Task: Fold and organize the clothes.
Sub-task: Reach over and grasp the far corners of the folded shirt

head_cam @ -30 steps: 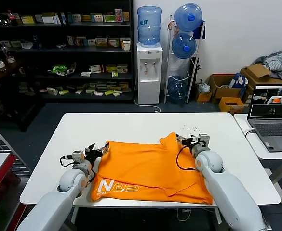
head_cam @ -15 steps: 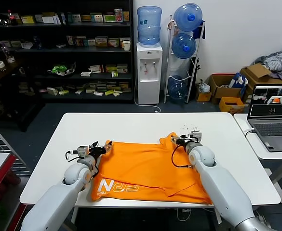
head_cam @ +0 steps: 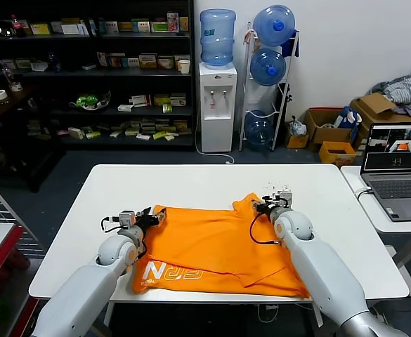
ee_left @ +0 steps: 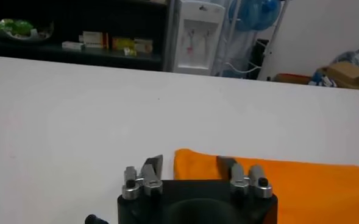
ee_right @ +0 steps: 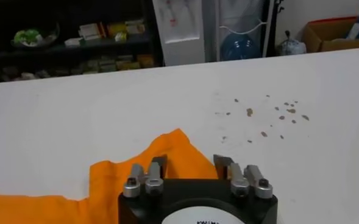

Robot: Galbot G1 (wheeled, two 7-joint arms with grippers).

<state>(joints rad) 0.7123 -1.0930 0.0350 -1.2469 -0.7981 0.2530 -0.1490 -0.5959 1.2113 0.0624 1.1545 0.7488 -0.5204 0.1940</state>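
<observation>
Both grippers now sit farther forward along the far edge of the orange T-shirt (head_cam: 216, 246). One white table (head_cam: 198, 182); far half bare, dark specks (ee_right: 270, 119) near the right gripper (head_cam: 267, 206). One shirt, flat on the near half, lettering at the near-left corner, hem at the table's front edge. Left gripper (head_cam: 154, 219): jaws part-open astride the shirt's far-left corner. Right gripper: jaws part-open astride the raised far-right corner. Behind: one shelving unit (head_cam: 86, 70), one water dispenser (head_cam: 216, 105), one laptop (head_cam: 398, 168) on a side table.
</observation>
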